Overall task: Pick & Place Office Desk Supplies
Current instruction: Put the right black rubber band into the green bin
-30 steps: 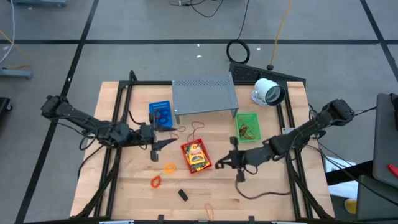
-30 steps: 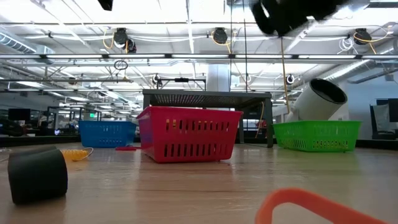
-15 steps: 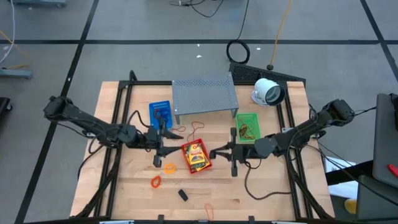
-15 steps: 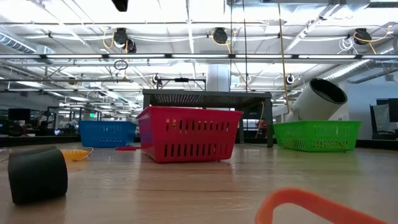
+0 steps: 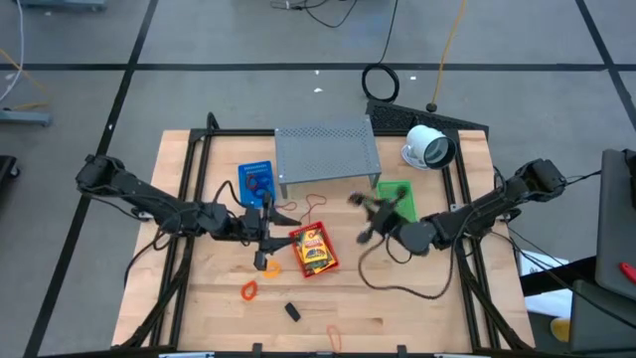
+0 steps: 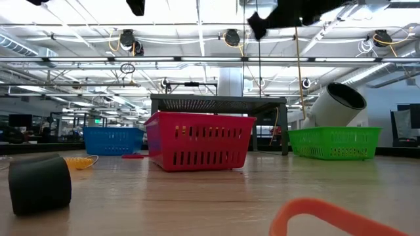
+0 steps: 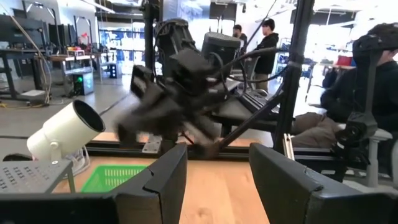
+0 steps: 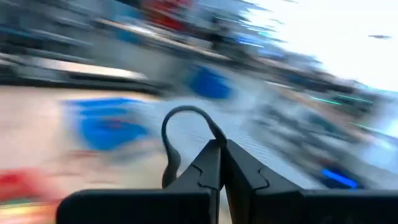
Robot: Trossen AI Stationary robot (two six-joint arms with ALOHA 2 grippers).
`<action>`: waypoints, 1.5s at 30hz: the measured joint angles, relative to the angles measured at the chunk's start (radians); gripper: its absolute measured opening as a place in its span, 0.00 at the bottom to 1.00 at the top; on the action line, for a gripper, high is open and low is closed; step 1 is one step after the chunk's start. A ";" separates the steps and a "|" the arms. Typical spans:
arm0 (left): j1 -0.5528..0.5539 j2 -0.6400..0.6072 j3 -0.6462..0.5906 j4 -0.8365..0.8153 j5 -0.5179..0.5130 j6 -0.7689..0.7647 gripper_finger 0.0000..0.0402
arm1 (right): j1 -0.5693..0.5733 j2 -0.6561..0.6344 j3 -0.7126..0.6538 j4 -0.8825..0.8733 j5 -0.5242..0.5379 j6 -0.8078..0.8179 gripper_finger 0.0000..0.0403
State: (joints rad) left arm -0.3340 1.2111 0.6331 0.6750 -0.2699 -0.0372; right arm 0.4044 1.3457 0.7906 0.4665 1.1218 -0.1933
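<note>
The right gripper [image 8: 221,149] has its jaws pressed together on a thin dark loop [image 8: 180,134], apparently a rubber band, which arches up from between the tips in the right wrist view. In the high view that gripper [image 5: 366,211] hangs in the air just beside the green basket [image 5: 396,202], smeared by motion; the likely reason for the carry is that this basket already holds similar bands, so the loop probably belongs there.

The left gripper [image 7: 214,180] has its jaws standing apart with nothing between them. In the high view it [image 5: 264,237] hangs well above the bench [image 5: 427,298], between the blue basket [image 5: 256,181] and the red basket [image 5: 313,249], near the orange band [image 5: 269,266]. Part open like this, it looks readied for the next loose item.

The red basket holds a yellow packet. Loose supplies lie on the front of the bench: another orange band [image 5: 249,290], a small black piece [image 5: 293,311], and a reddish loop [image 5: 335,333] at the edge. Behind stand the grey shelf [image 5: 327,149] and the white round device [image 5: 428,146]
</note>
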 joint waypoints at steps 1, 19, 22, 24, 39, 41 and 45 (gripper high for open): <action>0.000 0.000 0.000 0.001 0.000 0.000 0.46 | 0.008 0.000 0.000 -0.016 0.122 -0.001 0.00; 0.021 0.000 0.000 0.001 0.000 -0.022 0.46 | -0.013 -0.096 -0.175 -0.022 0.449 0.046 0.00; 0.021 0.000 0.000 0.000 0.000 -0.023 0.46 | -0.025 -0.187 -0.268 -0.005 0.448 0.115 0.00; 0.021 0.000 0.000 -0.002 0.000 -0.021 0.46 | -0.023 -0.259 -0.329 0.023 0.446 0.141 0.00; 0.058 0.000 0.000 0.002 0.000 -0.023 0.46 | -0.031 -0.628 -0.564 0.020 -0.053 0.297 0.00; 0.062 0.000 0.000 0.002 0.000 -0.024 0.46 | -0.050 -0.645 -0.564 -0.046 -0.088 0.360 0.00; 0.066 0.000 0.000 0.004 0.001 -0.026 0.46 | -0.109 -0.673 -0.564 -0.222 -0.117 0.528 0.00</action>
State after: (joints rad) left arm -0.2676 1.2110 0.6331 0.6791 -0.2693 -0.0631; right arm 0.2956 0.6729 0.2264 0.2448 1.0047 0.3344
